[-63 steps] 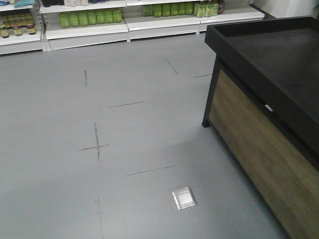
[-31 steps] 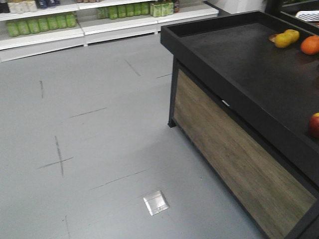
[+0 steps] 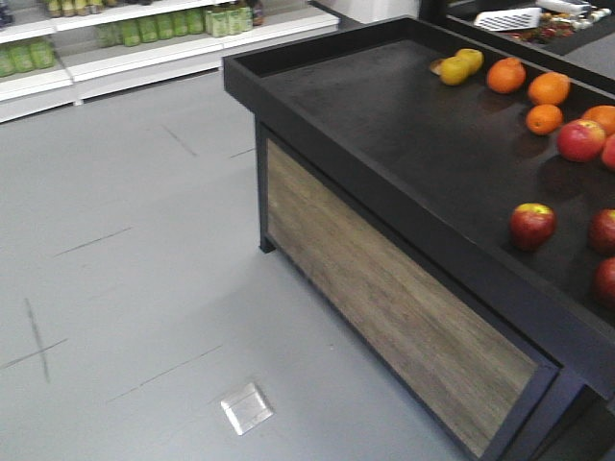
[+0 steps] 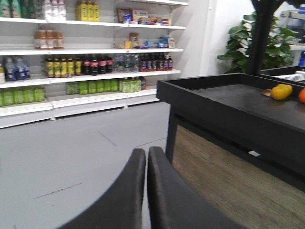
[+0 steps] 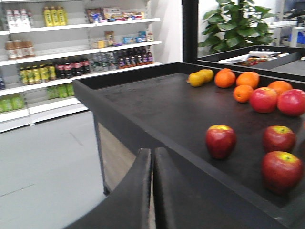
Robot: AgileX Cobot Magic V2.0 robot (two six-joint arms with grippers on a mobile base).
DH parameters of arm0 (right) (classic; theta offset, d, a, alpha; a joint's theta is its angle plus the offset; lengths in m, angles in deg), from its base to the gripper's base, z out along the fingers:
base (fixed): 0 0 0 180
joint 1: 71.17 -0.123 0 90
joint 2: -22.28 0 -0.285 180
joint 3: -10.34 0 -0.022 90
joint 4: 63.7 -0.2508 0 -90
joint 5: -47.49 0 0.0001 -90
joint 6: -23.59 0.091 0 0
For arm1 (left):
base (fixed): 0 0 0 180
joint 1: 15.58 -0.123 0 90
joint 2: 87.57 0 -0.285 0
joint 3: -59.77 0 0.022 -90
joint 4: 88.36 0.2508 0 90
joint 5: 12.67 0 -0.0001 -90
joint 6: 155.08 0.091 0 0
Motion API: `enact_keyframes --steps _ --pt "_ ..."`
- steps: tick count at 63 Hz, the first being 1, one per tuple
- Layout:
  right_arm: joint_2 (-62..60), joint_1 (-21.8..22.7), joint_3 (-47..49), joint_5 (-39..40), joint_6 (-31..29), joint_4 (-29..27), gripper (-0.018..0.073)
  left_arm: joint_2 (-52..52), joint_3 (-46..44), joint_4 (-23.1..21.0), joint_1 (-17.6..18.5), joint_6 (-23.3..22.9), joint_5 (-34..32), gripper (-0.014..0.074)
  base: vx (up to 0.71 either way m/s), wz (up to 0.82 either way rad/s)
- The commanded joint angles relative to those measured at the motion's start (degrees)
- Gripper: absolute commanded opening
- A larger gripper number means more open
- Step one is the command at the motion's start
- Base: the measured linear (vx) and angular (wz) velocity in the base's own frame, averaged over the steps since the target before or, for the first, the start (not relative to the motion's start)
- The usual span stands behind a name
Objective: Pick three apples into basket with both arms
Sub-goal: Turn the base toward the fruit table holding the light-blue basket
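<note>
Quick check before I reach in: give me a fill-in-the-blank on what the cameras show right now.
1. In front of the two brighter red apples, the right wrist view shows ___ dark maroon apples on the black table.
2. The left gripper and the right gripper both have their jaws ___, holding nothing.
3. Left of the oranges in that view lie two ___ fruits.
Missing: three; shut; yellow.

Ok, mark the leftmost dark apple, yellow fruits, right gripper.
Leftmost dark maroon-red apple (image 5: 220,141): right wrist view, its middle.
Yellow round fruits (image 5: 197,79): right wrist view, left one.
Right black gripper (image 5: 152,150): right wrist view, between fingertips.
</note>
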Motion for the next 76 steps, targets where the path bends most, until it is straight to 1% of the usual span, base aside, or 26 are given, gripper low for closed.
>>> enact_keyframes --steps 1,38,76 --pt "-0.15 0.19 -0.77 3.97 -0.57 0.15 -0.0009 -0.18 0.24 -0.05 -0.1 -0.09 -4.33 -0.0006 0.08 -0.33" --pt "-0.15 0.19 -0.77 3.97 -0.57 0.15 -0.0009 -0.18 0.24 -0.05 -0.1 -0.09 -4.33 -0.0006 0.08 -0.35" --pt "-0.15 0.19 -0.77 3.97 -0.57 0.15 -0.0009 -0.18 0.24 -0.05 -0.1 -0.09 -4.33 -0.0006 0.1 -0.45"
